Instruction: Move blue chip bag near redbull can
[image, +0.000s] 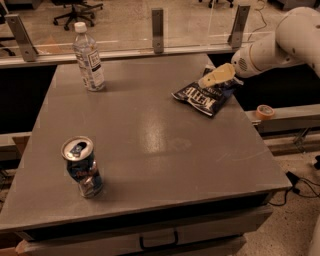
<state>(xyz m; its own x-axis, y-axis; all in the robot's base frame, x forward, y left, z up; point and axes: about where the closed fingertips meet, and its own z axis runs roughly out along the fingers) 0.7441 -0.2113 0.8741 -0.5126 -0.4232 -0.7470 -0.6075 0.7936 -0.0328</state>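
Observation:
The blue chip bag, dark navy with white lettering, lies flat near the table's far right edge. The redbull can stands upright at the near left of the grey table, far from the bag. My gripper, cream-coloured on a white arm coming in from the right, is right over the bag's far right corner, at or just above its surface. I cannot tell whether it touches the bag.
A clear plastic bottle with a white cap stands at the far left of the table. A roll of tape sits on a ledge to the right. A glass barrier with metal posts runs behind the table.

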